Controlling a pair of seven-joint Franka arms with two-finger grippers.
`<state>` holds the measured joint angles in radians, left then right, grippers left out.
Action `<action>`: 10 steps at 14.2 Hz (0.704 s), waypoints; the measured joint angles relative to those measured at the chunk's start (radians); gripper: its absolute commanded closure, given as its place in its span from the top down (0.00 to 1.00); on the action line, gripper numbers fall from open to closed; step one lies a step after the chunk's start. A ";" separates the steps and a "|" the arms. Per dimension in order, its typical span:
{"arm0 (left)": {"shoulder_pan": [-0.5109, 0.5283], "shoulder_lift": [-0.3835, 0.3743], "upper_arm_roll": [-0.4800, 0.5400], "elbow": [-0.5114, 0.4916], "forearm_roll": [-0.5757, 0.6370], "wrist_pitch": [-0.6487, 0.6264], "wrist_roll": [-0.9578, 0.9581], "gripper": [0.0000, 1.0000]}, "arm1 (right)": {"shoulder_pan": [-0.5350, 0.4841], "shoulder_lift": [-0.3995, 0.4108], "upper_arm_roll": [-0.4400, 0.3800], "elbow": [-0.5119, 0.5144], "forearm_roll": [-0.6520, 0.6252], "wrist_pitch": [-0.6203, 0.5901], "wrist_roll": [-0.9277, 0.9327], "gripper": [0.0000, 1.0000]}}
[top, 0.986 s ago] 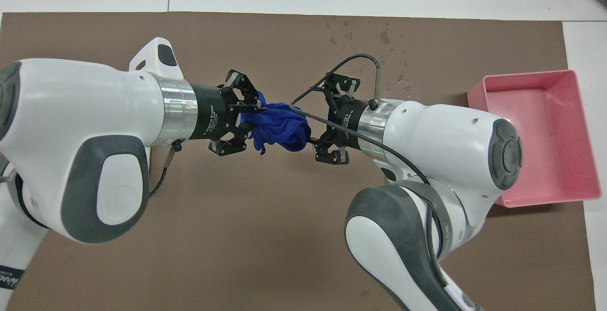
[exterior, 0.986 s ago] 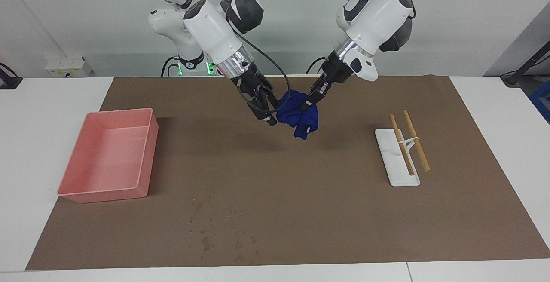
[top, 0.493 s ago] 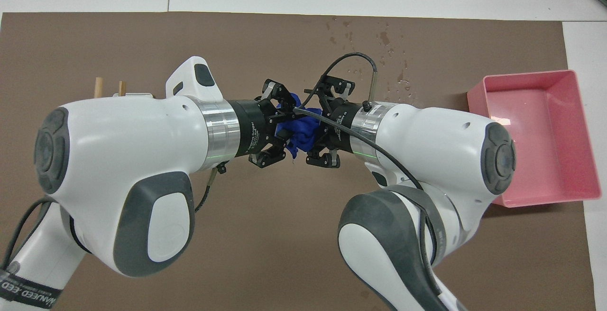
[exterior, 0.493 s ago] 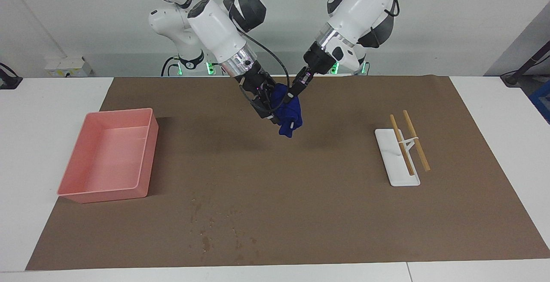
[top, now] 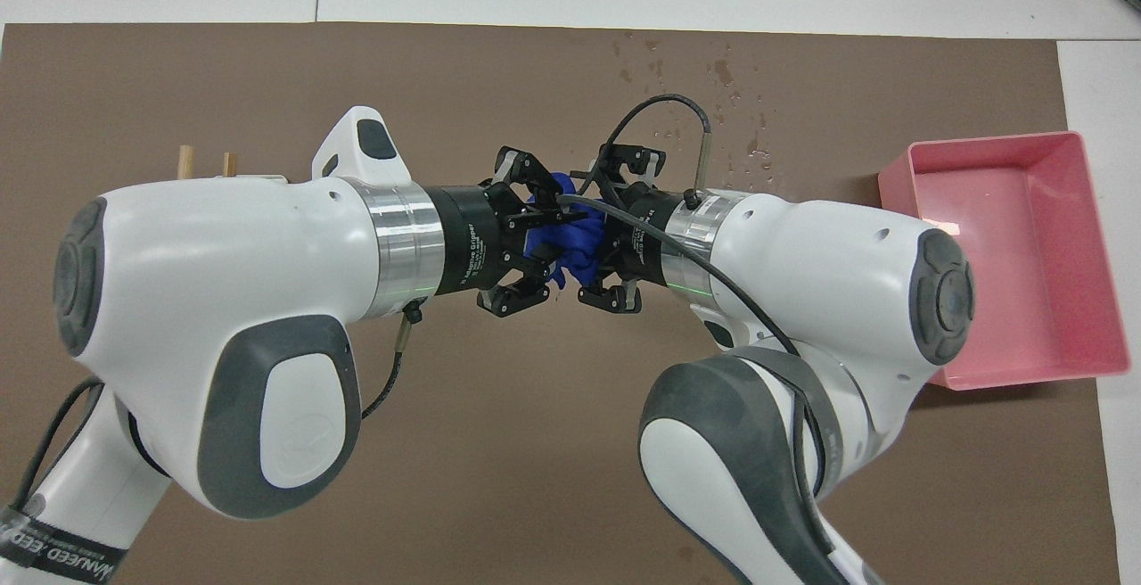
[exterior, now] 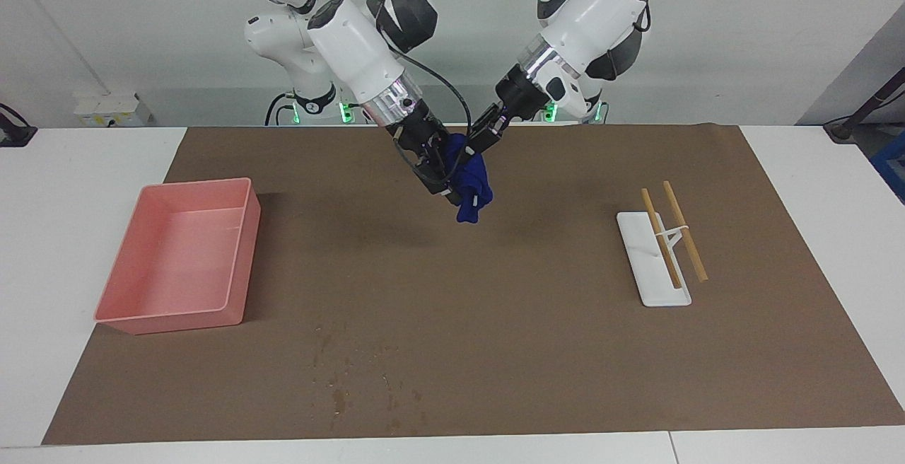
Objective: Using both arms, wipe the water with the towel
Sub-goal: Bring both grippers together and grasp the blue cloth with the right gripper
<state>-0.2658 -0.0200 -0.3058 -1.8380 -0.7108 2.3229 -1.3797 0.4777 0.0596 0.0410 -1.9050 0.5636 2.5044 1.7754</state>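
The towel [exterior: 470, 192] [top: 575, 237], a deep blue bunched lump, hangs in the air over the brown mat's middle, close to the robots' end. My left gripper [exterior: 475, 147] [top: 548, 230] is shut on its upper part. My right gripper [exterior: 444, 177] [top: 595, 237] is pressed into the towel from the other direction, so the cloth sits squeezed between the two hands. The cloth hides how the right gripper stands on it. The water [exterior: 339, 379] [top: 713, 94] is a scatter of small droplets and dark specks on the mat near the edge farthest from the robots, apart from the towel.
A pink tray [exterior: 170, 319] [top: 1025, 378] stands at the right arm's end of the mat. Toward the left arm's end, a white rack has two wooden rods fixed on its base. The brown mat [exterior: 565, 351] covers most of the table.
The left gripper has carried the towel toward the right arm's end and a little higher. The two grippers have come together, and the towel is now bunched tightly between them.
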 measured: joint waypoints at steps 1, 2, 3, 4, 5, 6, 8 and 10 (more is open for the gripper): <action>0.000 -0.001 0.005 0.000 -0.026 0.000 0.002 0.00 | 0.000 0.000 -0.001 0.001 0.000 0.000 -0.013 0.00; 0.000 -0.001 0.010 0.000 -0.048 0.000 0.005 0.00 | 0.000 0.000 0.000 0.001 0.000 -0.001 -0.029 0.00; 0.000 -0.001 0.013 0.000 -0.065 0.000 0.006 0.00 | 0.000 0.000 -0.001 0.002 0.000 -0.003 -0.063 0.00; 0.000 -0.001 0.015 0.000 -0.078 -0.002 0.006 0.00 | -0.002 0.000 -0.002 0.003 0.000 -0.010 -0.104 0.00; 0.001 -0.001 0.015 -0.001 -0.088 -0.003 0.006 0.00 | -0.005 0.000 -0.003 0.005 0.000 -0.021 -0.134 0.00; 0.001 -0.001 0.015 -0.001 -0.094 -0.003 0.006 0.00 | -0.010 0.000 -0.003 0.008 0.000 -0.033 -0.155 0.00; 0.001 -0.001 0.014 -0.001 -0.096 -0.003 0.006 0.00 | -0.014 0.000 -0.003 0.011 0.000 -0.041 -0.176 0.00; 0.001 -0.001 0.013 -0.001 -0.096 -0.004 0.008 0.99 | -0.014 0.000 -0.003 0.011 0.000 -0.043 -0.178 0.00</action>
<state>-0.2651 -0.0211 -0.2924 -1.8389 -0.8069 2.3191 -1.3715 0.4637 0.0593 0.0383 -1.8940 0.5636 2.4611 1.5975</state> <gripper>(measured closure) 0.811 0.890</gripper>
